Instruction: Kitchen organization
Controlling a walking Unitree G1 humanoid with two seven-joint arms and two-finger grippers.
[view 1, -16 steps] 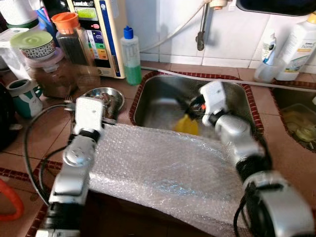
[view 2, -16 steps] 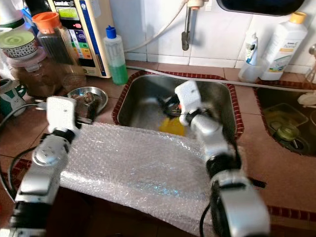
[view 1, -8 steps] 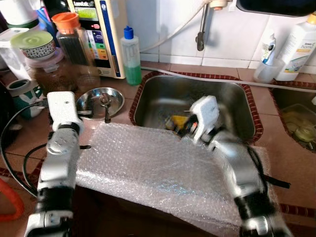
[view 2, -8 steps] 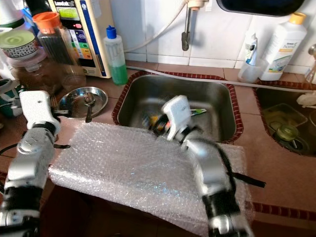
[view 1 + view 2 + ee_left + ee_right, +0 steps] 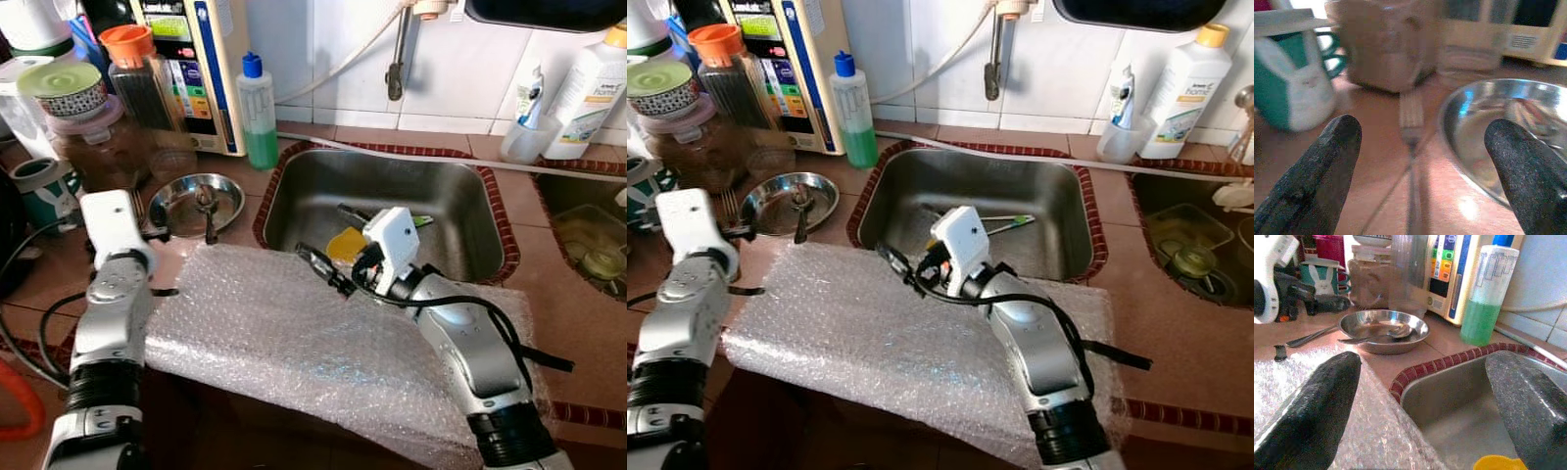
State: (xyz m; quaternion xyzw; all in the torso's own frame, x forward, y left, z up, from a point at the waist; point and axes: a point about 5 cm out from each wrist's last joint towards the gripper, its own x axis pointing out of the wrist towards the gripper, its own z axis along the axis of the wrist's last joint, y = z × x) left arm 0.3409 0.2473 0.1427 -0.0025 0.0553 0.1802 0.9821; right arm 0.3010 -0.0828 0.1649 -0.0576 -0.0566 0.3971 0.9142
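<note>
1. Since a second ago the right gripper has pulled back out of the sink and now hovers at the centre of the frame, over the far edge of the bubble wrap. The left gripper has drawn back toward the left edge of the frame.
2. The right gripper's black fingers stand wide apart and hold nothing.
3. The left gripper's fingers are also spread wide and empty, with a fork lying on the counter between them.
4. Just beyond the left gripper, left of centre, sits a steel bowl with a spoon in it.
5. In the sink, centre frame, lie a yellow item and a green-tipped utensil, close behind the right wrist.
6. A green soap bottle stands at upper centre-left, beside the sink.
7. The step in hand seems to be moving between pickups, neither gripper yet committed.
8. The next move likely calls for lowering the left gripper astride the fork and closing.
9. The right arm is bent at the elbow, its forearm lying across the wrap; the left arm reaches straight ahead.
</note>
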